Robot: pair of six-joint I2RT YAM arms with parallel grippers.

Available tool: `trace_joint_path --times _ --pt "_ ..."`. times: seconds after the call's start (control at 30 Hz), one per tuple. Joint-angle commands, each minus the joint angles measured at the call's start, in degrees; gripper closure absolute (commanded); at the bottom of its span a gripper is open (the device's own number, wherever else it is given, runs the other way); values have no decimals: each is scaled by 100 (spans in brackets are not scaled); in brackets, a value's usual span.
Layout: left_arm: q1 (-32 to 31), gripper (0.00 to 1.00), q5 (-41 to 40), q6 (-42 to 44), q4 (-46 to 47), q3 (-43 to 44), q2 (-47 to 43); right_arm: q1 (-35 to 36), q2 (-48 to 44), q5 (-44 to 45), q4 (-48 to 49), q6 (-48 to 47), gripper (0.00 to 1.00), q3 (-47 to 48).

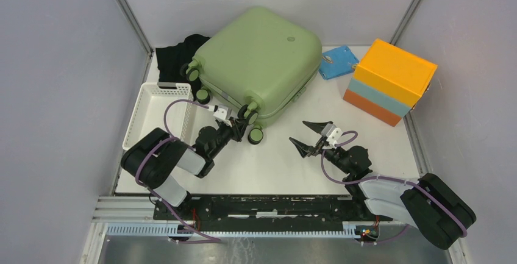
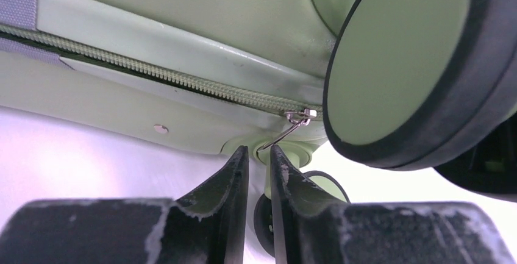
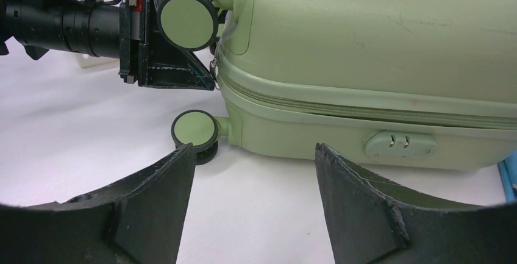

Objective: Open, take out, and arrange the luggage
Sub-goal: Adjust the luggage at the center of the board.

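Note:
The luggage (image 1: 259, 53) lies flat and zipped at the back of the table, its wheels toward the near left. My left gripper (image 1: 238, 127) is at its near corner, between two wheels. In the left wrist view the fingers (image 2: 235, 172) stand a narrow gap apart. The metal zipper pull (image 2: 286, 128) hangs from the end of the zip (image 2: 183, 81), and its tip reaches the gap between the fingertips. A big wheel (image 2: 402, 63) sits just right of it. My right gripper (image 1: 299, 132) is wide open over bare table, facing the luggage's side (image 3: 378, 44), holding nothing.
A white perforated basket (image 1: 160, 114) stands left of the luggage, and a black cloth (image 1: 177, 53) lies behind it. At the back right there is an orange and light-blue box (image 1: 390, 81) with a flat blue item (image 1: 338, 61) beside it. A lock (image 3: 399, 144) sits on the luggage's side.

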Motion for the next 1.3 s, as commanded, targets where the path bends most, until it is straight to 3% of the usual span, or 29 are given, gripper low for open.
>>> trace_joint_path --times 0.0,0.2,0.53,0.77,1.07,1.27 --pt "26 69 136 140 135 19 -232 16 -29 -19 215 0 22 -1177" --pt "69 64 501 144 138 115 -222 23 20 -21 207 -1 22 -1175" --pt "200 72 987 -91 409 236 -60 19 32 -5 178 -17 22 -1159" --pt "257 98 1049 -164 86 311 -75 17 23 -29 172 -25 23 -1159" --pt "272 98 1560 -832 -361 210 -230 19 106 -163 99 -55 23 -1085" --pt "258 98 1867 -1529 367 -45 4 23 227 -273 145 -33 23 -1051"
